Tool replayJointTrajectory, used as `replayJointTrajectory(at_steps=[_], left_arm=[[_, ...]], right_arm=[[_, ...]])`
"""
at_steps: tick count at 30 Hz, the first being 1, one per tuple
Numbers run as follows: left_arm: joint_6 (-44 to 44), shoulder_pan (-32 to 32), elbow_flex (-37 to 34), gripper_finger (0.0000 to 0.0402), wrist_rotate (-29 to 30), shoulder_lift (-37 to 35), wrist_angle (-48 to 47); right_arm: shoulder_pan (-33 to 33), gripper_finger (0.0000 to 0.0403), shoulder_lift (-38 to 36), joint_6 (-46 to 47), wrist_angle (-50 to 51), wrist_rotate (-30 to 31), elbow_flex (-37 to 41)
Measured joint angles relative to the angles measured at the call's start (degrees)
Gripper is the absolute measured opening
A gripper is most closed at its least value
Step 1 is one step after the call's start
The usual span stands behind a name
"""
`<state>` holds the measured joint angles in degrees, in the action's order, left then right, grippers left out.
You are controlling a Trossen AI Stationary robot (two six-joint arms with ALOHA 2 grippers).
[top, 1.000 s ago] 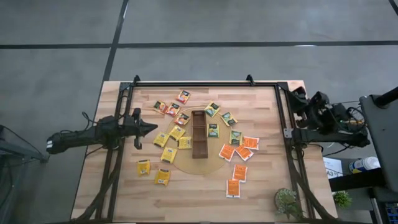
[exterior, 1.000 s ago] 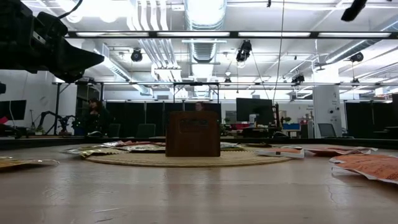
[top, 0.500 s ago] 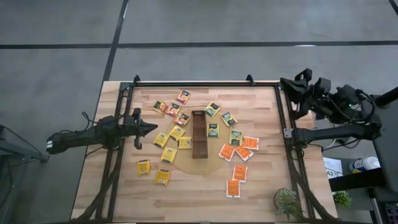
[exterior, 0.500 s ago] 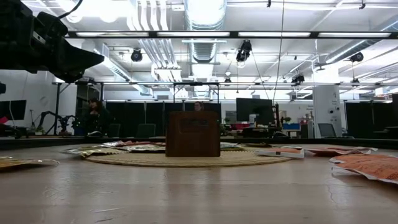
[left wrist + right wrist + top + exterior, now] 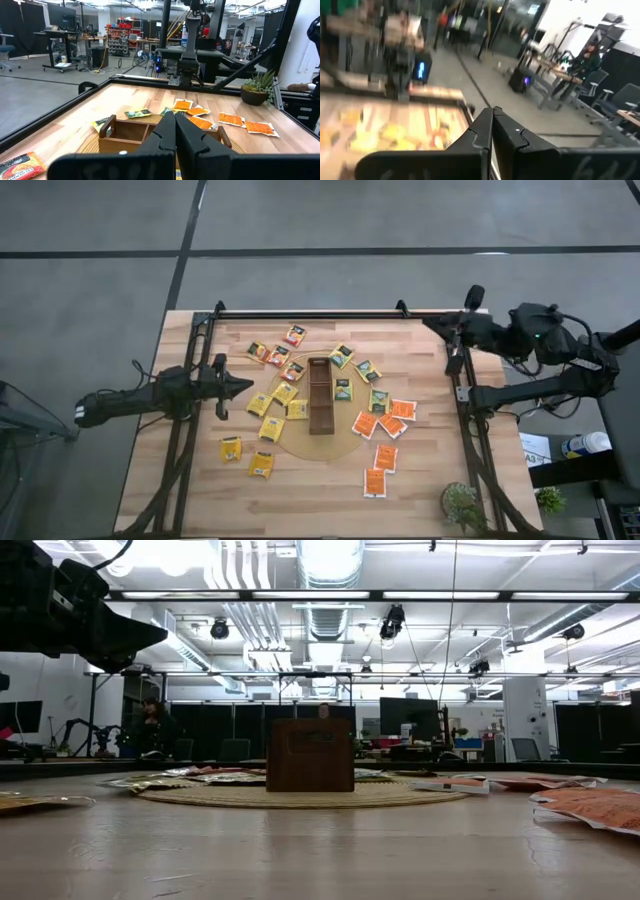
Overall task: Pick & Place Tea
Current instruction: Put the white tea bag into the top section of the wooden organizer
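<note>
Overhead first: you have the pale wooden surface (image 5: pixel 420 480) strewn with small flat square paper tea sachets (image 5: pixel 285 393), yellow ones to the left of the long narrow dark-brown tray (image 5: pixel 320 396), orange ones (image 5: pixel 366 423) to its right, and a few dark green ones close by it. The tray sits on a round tan disc (image 5: pixel 300 445), and no sachet shows inside it. Your left gripper (image 5: pixel 243 387) hangs over the surface's left part, jaws pressed together and empty, pointing at the yellow sachets. Your right gripper (image 5: pixel 433 323) is at the far right corner, above the black frame rail (image 5: pixel 300 313), jaws likewise pressed together on nothing. I judge that no pick has begun; this is the approach step. Next you would need to spread one pair of jaws and come down on a sachet lying clear of its neighbours.

From table height, the tray (image 5: pixel 310 755) stands upright on the disc (image 5: pixel 300 797), with flat sachets either side. They lie so flat that gripping an edge will likely be fiddly.

Your left wrist camera shows its closed jaws aimed over the tray (image 5: pixel 131 135), with orange sachets (image 5: pixel 232 119) beyond it and a small potted plant (image 5: pixel 257 90) at a corner, well clear.

Your right wrist camera is blurred; you see shut jaws, the surface and a person seated in the room beyond.
</note>
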<state>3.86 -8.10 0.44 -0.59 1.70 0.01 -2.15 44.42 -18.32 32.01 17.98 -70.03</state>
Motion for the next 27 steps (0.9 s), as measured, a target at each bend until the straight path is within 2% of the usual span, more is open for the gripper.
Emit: replayJointTrajectory(at_steps=[5, 11, 21, 27], left_arm=[[0.0, 0.0, 0.0, 0.0, 0.0, 0.0, 0.0], [0.0, 0.0, 0.0, 0.0, 0.0, 0.0, 0.0], [0.0, 0.0, 0.0, 0.0, 0.0, 0.0, 0.0], [0.0, 0.0, 0.0, 0.0, 0.0, 0.0, 0.0]], right_arm=[[0.0, 0.0009, 3.6, -4.7, 6.5, 0.0, -3.1], [0.0, 0.0009, 6.5, -12.0, 8.4, 0.0, -3.8], [0.0, 0.0009, 8.9, -18.3, 13.9, -0.2, -3.8], [0.0, 0.0009, 10.7, -28.2, 20.7, -4.9, -3.7]])
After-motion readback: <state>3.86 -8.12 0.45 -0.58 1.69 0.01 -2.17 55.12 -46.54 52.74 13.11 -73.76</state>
